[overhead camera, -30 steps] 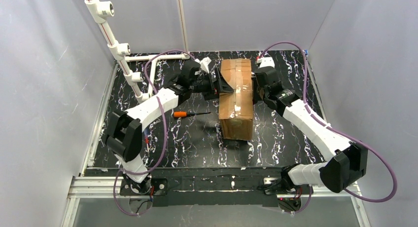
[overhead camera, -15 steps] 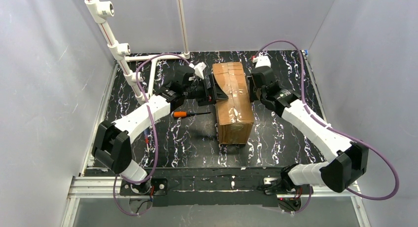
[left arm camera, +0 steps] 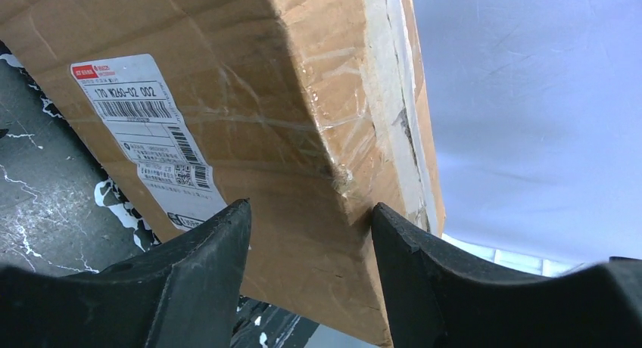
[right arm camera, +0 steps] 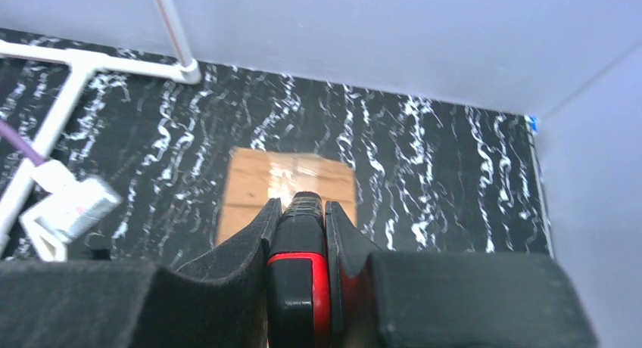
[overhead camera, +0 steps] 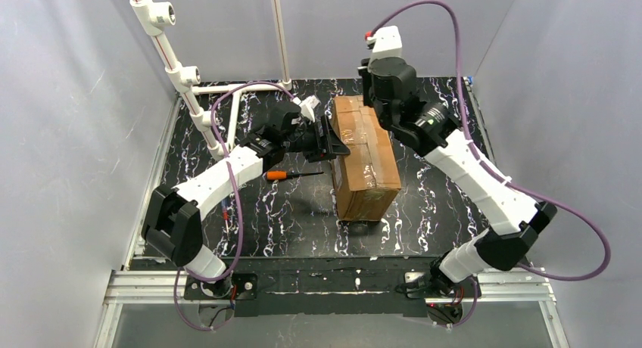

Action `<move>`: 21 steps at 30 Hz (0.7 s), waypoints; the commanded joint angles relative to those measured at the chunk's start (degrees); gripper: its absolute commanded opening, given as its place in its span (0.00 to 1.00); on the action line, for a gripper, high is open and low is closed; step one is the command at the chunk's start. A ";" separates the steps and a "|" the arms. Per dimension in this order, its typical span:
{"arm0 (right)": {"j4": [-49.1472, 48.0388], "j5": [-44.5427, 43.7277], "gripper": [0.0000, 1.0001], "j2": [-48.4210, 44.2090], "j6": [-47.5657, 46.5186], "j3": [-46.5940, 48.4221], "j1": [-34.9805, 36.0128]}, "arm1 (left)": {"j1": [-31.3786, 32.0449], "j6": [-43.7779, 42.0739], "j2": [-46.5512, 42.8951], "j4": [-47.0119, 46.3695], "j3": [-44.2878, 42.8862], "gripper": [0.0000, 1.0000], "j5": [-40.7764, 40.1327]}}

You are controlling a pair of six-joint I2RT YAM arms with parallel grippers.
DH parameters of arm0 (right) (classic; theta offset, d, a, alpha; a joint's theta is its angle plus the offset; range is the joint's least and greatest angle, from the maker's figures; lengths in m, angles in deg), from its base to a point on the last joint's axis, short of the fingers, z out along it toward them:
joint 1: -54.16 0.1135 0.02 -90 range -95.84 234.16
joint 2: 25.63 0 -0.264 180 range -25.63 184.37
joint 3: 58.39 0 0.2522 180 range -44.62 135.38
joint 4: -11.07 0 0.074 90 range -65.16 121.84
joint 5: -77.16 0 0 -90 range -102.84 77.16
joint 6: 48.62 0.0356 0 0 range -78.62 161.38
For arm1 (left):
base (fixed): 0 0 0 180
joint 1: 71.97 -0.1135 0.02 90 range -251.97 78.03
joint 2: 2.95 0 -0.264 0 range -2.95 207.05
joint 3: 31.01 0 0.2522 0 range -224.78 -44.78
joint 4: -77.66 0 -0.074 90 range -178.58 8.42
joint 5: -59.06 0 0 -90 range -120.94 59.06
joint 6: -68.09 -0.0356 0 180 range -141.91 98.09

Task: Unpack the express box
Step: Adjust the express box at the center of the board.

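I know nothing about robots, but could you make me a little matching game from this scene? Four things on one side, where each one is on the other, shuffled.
Things:
1. express box
2. orange-handled screwdriver
3. red-and-black tool
4. white label

Places:
A. pinched in the right gripper
B. stuck on the box's side
C. lying loose on the table, apart from the box
D. biggest thing, resting mid-table, brown and taped

Pairs: 1-D, 2-C, 3-A, 4-B.

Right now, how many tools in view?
3: orange-handled screwdriver on the table left of the express box; red-and-black tool clamped in the right hand; blue-and-red tool on the table at the left, partly behind the left arm. Box may hide others.
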 commanded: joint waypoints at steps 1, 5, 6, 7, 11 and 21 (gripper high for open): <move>-7.00 -1.41 0.01 3.55 -4.32 5.18 1.37 | -0.02 -1.28 0.41 1.77 -1.76 0.57 -0.14; -10.40 -0.18 0.01 5.26 -3.27 4.08 0.95 | 0.02 -1.84 1.32 3.25 -2.25 0.61 0.01; -11.95 0.57 0.01 4.61 -2.66 2.78 0.42 | -0.02 -2.20 1.50 3.93 -2.54 0.64 0.11; -12.60 2.58 0.01 4.23 -1.38 2.07 -0.44 | -0.03 -2.59 1.53 4.53 -2.95 0.68 0.19; -11.86 6.83 0.01 4.53 1.29 1.15 -4.00 | -0.10 -3.63 1.76 6.22 -4.76 0.76 -3.34; -14.12 11.80 0.01 1.96 3.58 -3.74 -8.98 | -2.05 4.82 9.05 -4.53 -12.89 0.80 4.95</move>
